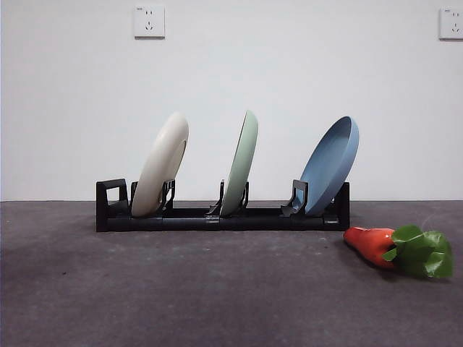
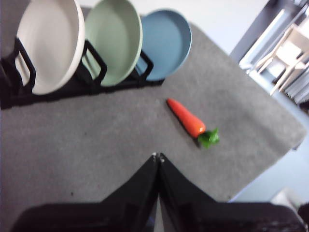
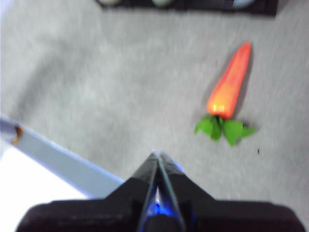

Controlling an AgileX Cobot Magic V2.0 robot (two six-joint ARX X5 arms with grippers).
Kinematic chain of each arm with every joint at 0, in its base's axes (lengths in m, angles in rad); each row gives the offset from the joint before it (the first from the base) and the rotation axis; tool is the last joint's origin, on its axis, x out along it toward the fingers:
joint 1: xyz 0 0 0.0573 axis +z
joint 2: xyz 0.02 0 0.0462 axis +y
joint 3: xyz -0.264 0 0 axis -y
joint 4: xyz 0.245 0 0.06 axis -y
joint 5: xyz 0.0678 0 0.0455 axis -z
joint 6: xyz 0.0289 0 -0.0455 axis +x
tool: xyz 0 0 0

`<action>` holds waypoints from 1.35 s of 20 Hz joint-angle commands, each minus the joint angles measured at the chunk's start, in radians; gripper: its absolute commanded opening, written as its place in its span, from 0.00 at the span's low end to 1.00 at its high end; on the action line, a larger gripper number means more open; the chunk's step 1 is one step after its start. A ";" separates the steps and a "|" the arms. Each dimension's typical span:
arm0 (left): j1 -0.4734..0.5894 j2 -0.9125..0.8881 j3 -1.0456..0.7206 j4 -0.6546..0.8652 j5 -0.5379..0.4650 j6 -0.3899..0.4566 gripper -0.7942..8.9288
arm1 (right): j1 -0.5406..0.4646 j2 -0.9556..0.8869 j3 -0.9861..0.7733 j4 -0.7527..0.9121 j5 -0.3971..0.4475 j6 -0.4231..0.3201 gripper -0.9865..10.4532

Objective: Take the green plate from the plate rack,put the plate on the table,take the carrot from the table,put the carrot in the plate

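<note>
The green plate [image 1: 241, 163] stands on edge in the middle slot of the black plate rack [image 1: 189, 217], between a cream-white plate [image 1: 160, 165] and a blue plate [image 1: 330, 166]. It also shows in the left wrist view [image 2: 114, 41]. The carrot [image 1: 398, 249] lies on the dark grey table [image 1: 181, 289] to the right of the rack, leaves pointing right. My left gripper [image 2: 158, 156] is shut and empty, above the table short of the carrot [image 2: 189, 121]. My right gripper [image 3: 157, 154] is shut and empty, near the carrot [image 3: 228, 92]. Neither arm shows in the front view.
Two wall sockets [image 1: 149, 21] sit on the white wall behind. The table's edge [image 3: 58, 154] runs close beside my right gripper. Chairs and furniture [image 2: 285, 48] stand beyond the table's far corner in the left wrist view.
</note>
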 commanded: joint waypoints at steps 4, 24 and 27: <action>0.000 0.014 0.019 -0.006 0.000 0.059 0.61 | 0.002 0.001 0.003 0.008 -0.002 -0.032 0.54; -0.372 0.489 0.362 0.310 -0.203 0.006 0.72 | 0.002 0.001 0.003 0.008 0.000 0.000 0.66; -0.465 0.652 0.454 0.392 -0.269 0.006 0.72 | 0.002 0.001 0.003 0.007 0.000 0.000 0.66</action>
